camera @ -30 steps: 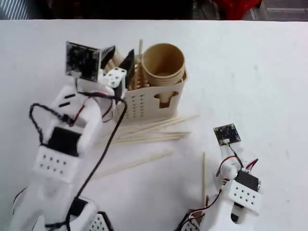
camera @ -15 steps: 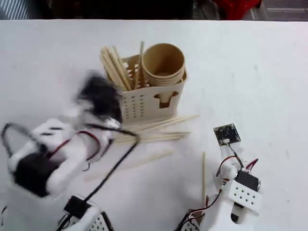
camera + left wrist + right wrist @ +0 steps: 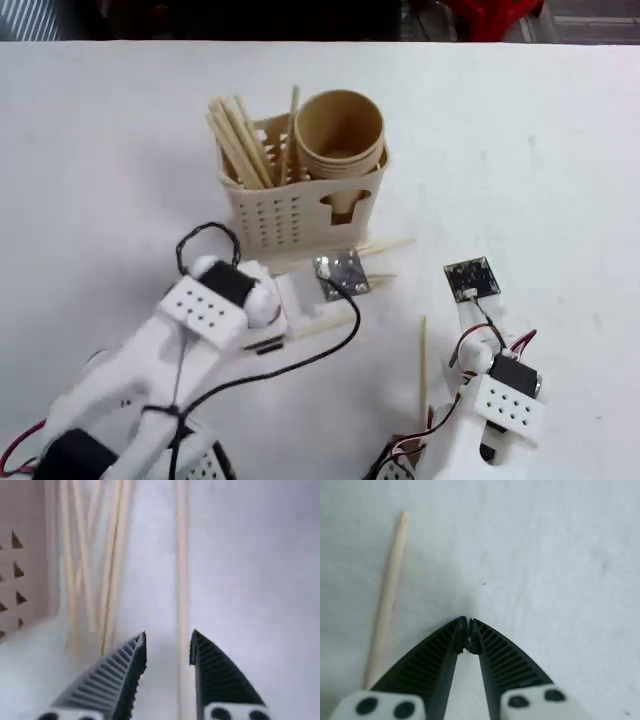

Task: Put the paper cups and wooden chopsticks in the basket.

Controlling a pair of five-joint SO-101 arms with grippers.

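Plenty of bare white tabletop point(image 3: 520, 140) right of and behind the perforated cream plastic basket point(image 3: 300, 215). Stacked tan paper cups point(image 3: 340, 130) and slanting pale wooden chopsticks point(image 3: 235, 140) inside it. Loose thin sticks point(image 3: 95, 570) flat along its base, just ahead of the left gripper point(image 3: 167, 645): ridged black jaws parted, a single stick point(image 3: 181, 555) in the gap. Right gripper point(image 3: 468, 630) pinched closed beside a lone round stick point(image 3: 387, 595).

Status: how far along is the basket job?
Done: paper cups sit stacked in the basket, with a bundle of chopsticks beside them. In hand: the left gripper hangs open over one loose chopstick. Left: several chopsticks on the table before the basket, plus a lone chopstick by the shut right gripper.
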